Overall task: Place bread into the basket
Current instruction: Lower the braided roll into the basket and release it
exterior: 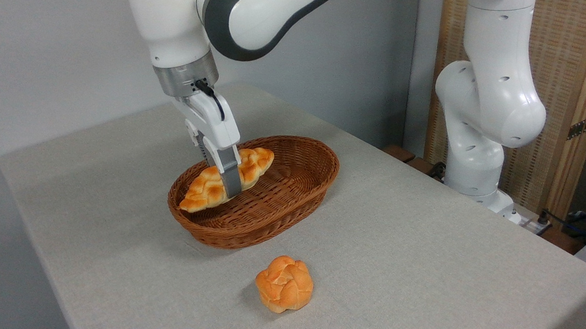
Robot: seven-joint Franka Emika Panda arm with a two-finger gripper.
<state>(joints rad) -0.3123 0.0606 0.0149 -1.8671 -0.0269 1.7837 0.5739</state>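
Our end effector (pixel 230 183) grips the pale yellow, toasted braided bread (pixel 226 180) mid-length for balance, over the reddish-brown oval wicker basket (pixel 290 195), its pointed tip crossing the eight o'clock rim.

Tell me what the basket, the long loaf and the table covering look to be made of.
Basket: woven wicker or rattan, reddish-brown with a slight sheen; the interlaced strands show.
Long loaf, held in the gripper: looks like braided baked bread, pale yellow with toasted orange patches; its smooth, even surface could equally mean a foam or plastic replica.
Table covering: matte grey-beige cloth, judging by the fine weave texture.
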